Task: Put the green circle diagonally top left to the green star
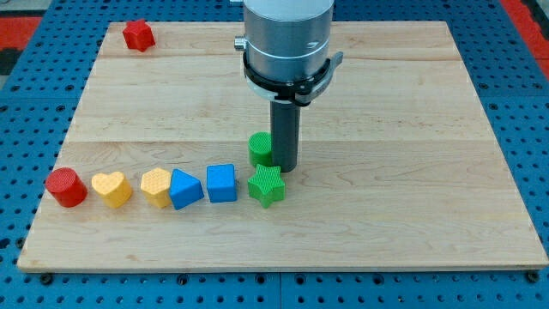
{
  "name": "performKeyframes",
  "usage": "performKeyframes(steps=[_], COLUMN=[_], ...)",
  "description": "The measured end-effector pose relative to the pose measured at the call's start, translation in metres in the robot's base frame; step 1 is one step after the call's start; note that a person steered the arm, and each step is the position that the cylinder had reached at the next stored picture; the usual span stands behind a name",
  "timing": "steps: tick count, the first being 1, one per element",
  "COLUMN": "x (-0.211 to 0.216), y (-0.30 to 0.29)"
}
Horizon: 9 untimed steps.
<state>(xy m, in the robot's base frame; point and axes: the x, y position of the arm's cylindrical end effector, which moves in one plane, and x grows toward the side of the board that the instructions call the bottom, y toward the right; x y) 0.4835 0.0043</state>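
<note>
Two greens [260, 148] [266, 185] beside my tip [285, 168]

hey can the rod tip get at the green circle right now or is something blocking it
Probably yes. My tip sits right beside the green circle, on its right in the view, apparently touching, with nothing between them. The green star lies just below both, clear of that contact side.

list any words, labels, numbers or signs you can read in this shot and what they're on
None: no readable text shows anywhere in this view.
The wooden board, the blue pegboard around it and the silver arm housing are all unmarked.
The blocks, including the green circle and green star, carry only ridges, no lettering.
My tip sits right of the green circle, above the star, and is plain dark.
</note>
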Motion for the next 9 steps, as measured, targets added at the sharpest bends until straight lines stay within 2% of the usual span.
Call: performKeyframes(steps=[1, 2, 3, 4, 5, 6, 7, 8, 9], x=[-0.063, -0.098, -0.076, -0.084, -0.11, -0.08, -0.091, -0.144, -0.13], y=[-0.049, -0.149, -0.149, -0.215, -0.234, -0.243, -0.298, -0.249, -0.223])
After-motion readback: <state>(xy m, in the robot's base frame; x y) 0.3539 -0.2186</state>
